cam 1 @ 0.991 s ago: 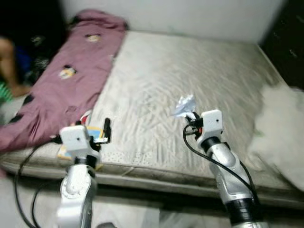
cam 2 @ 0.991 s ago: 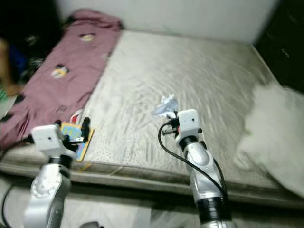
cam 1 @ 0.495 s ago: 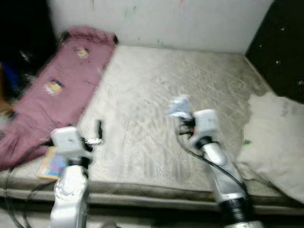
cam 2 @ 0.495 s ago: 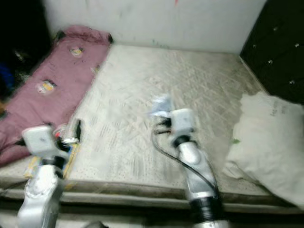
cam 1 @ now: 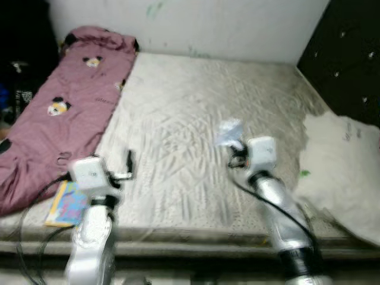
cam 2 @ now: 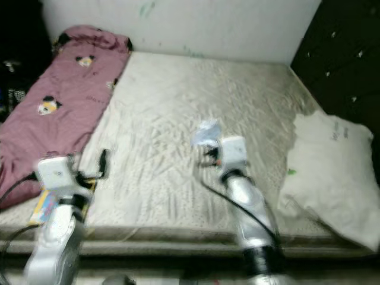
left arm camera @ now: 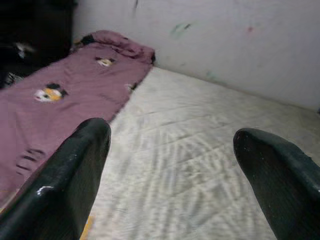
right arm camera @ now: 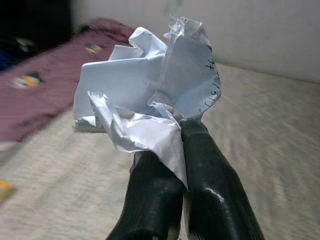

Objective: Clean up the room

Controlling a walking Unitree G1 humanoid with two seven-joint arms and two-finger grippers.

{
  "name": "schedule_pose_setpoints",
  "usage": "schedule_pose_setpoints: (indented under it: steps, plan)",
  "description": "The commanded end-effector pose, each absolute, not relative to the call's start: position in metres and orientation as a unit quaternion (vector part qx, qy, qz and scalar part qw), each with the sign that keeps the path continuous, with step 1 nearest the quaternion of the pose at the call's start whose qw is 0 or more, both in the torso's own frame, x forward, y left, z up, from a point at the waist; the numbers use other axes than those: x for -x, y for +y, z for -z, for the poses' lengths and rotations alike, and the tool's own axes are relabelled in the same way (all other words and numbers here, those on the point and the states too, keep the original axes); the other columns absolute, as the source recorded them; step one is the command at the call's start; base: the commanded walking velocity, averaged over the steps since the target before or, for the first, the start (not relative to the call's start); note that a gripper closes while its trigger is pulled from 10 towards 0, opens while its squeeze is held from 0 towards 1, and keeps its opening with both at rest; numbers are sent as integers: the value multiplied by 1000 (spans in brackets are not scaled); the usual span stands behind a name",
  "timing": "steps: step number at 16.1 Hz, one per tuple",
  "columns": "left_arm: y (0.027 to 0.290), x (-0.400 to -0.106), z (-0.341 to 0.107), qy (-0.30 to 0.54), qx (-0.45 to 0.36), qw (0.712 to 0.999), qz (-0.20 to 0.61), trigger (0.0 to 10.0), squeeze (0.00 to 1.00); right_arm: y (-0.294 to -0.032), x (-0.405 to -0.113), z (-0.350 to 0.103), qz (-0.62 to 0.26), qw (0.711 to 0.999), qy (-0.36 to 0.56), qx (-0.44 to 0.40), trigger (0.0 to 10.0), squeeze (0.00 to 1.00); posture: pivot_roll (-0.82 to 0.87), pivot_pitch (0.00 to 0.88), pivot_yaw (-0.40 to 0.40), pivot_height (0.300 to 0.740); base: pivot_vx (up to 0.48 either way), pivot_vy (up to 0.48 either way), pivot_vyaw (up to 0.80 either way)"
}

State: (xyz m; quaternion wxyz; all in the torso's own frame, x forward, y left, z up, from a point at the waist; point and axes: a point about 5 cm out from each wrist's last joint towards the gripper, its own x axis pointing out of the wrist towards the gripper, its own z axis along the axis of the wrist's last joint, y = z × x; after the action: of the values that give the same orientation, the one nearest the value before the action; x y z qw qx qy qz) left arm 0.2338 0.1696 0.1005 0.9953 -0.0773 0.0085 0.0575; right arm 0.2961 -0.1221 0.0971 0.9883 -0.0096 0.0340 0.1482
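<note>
Got the crumpled white paper wad (right arm camera: 150, 95) pinched in my right gripper (right arm camera: 172, 135); left gripper (left arm camera: 172, 165) spread, empty. Colourful flat book (cam 1: 64, 203) and maroon printed blanket (cam 1: 62, 113) not yet tidied.

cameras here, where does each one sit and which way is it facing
Left and right eye views: on the head, looking down at the mattress; both silver arms show.
Left wrist view: on the left gripper, facing the purple blanket; fingers open.
Right wrist view: on the right gripper, fingers shut on crumpled paper.
Shared: mattress, blanket and wall.
</note>
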Motion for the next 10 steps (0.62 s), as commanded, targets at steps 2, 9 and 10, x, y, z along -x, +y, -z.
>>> schedule_pose_setpoints:
  steps: [2, 9, 10]
  plan:
    - [161, -236, -101, 11, 88, 995, -44, 10000, 0, -134, -299, -100, -131, 991, 31, 16, 10000, 0, -55, 0, -54, 740, 0, 480, 0]
    - [161, -239, -103, 7, 93, 995, -46, 10000, 0, -131, -301, -101, -147, 989, 33, 11, 10000, 0, -63, 0, -50, 740, 0, 480, 0]
    - [161, -239, -103, 7, 94, 994, -47, 10000, 0, -130, -301, -102, -151, 988, 32, 12, 10000, 0, -63, 0, -50, 740, 0, 480, 0]
